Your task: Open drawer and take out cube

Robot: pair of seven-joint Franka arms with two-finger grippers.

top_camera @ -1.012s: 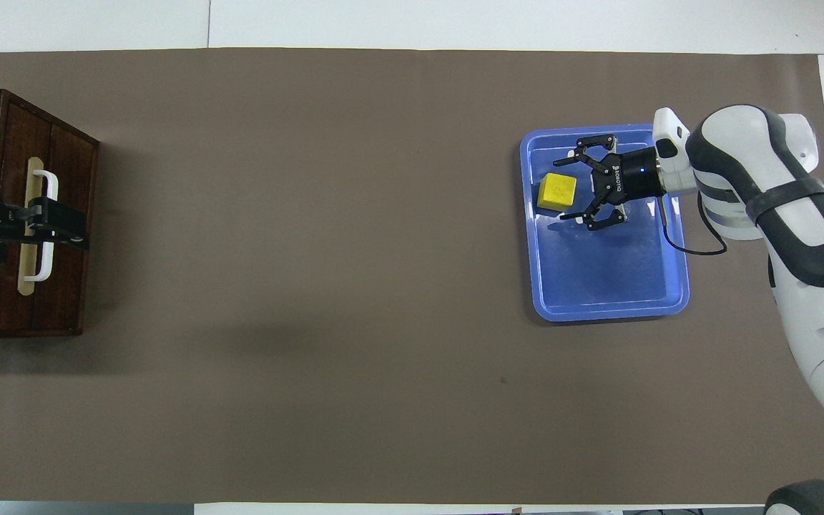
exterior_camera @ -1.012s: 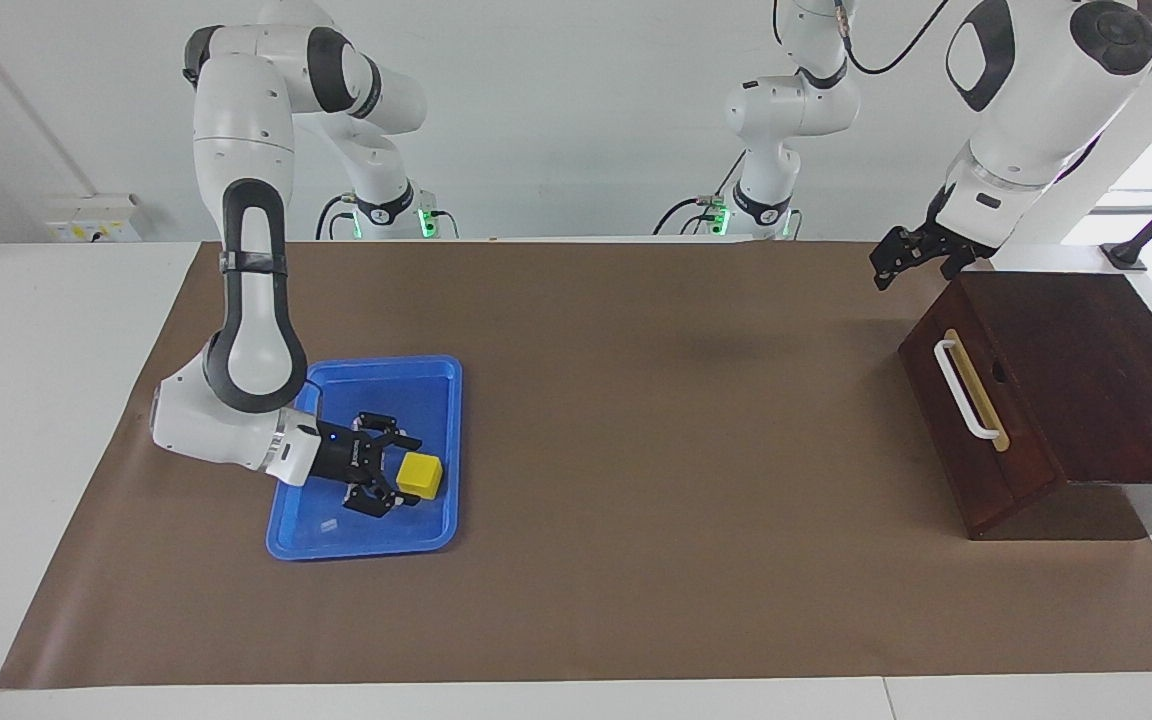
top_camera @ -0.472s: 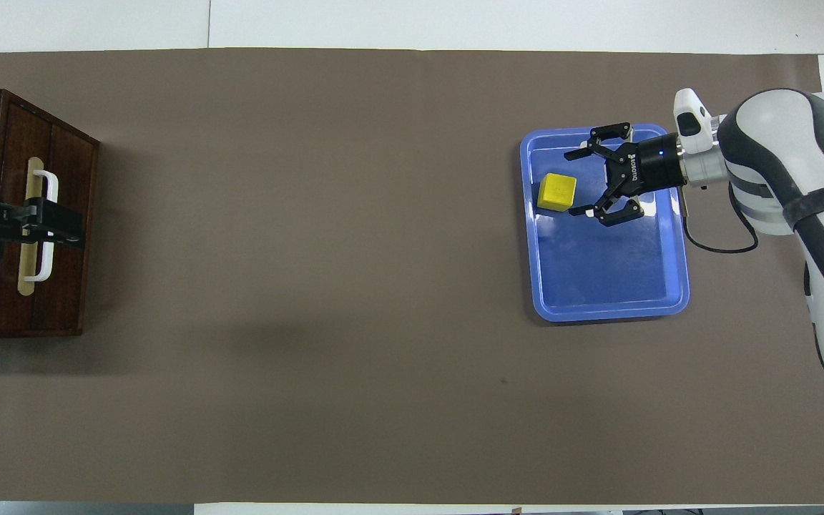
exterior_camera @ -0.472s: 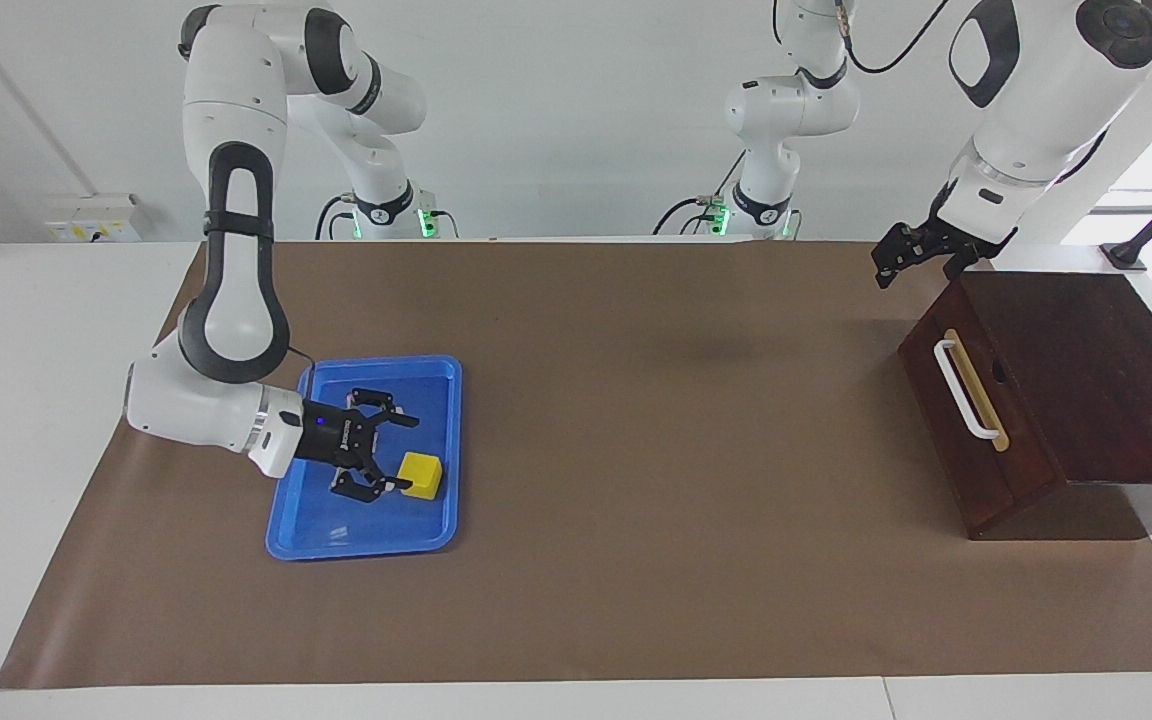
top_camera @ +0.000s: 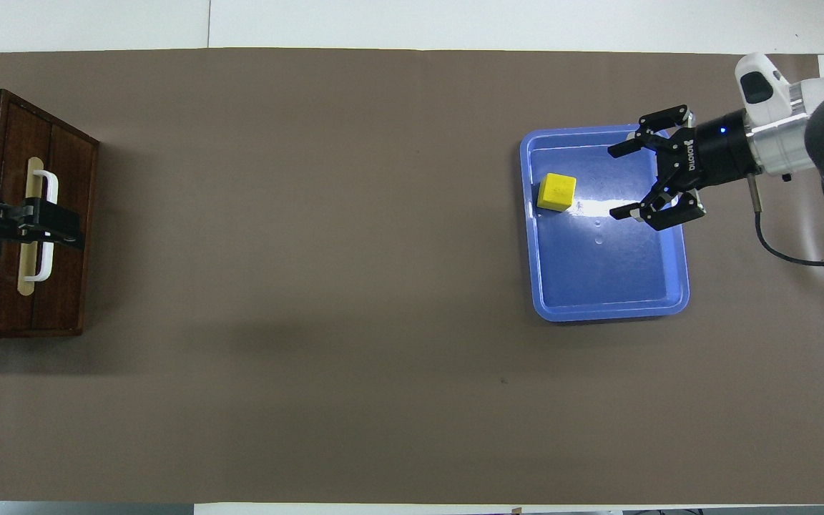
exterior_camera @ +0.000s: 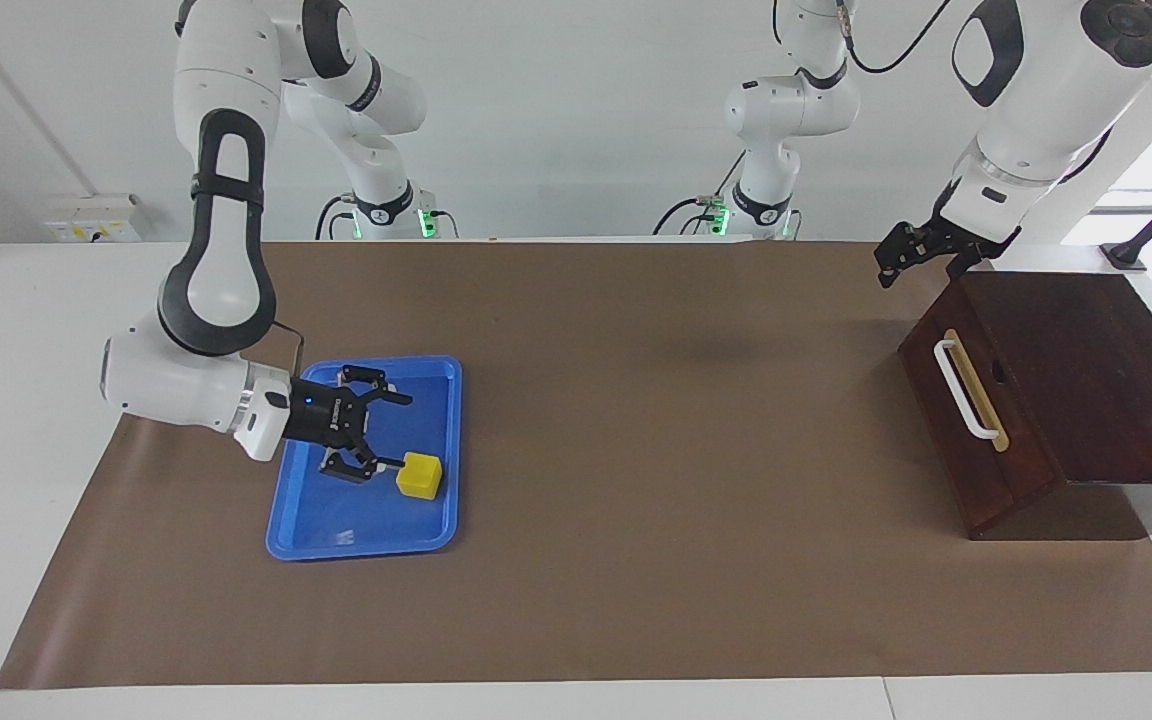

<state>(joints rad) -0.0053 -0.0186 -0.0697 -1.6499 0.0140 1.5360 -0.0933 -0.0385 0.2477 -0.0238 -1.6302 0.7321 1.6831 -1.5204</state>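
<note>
Overhead view: cube (top_camera: 556, 192) sits in the blue tray (top_camera: 675, 236), drawer (top_camera: 47, 214) shut.

My right gripper (top_camera: 621, 180) hangs over the tray toward the right arm's end of the table, jaws spread wide and holding nothing; in the facing view it (exterior_camera: 388, 430) is just beside the cube (exterior_camera: 420, 475), apart from it. The yellow cube rests on the tray's floor close to the rim that faces the middle of the table, and it is the only thing in the tray (exterior_camera: 291, 520). My left gripper (exterior_camera: 904, 262) waits above the dark wooden box (exterior_camera: 1086, 370) at the left arm's end, jaws open, empty. The drawer front (exterior_camera: 976, 420) lies flush with the box, its white handle (exterior_camera: 964, 388) untouched, so nothing of the inside shows.
</note>
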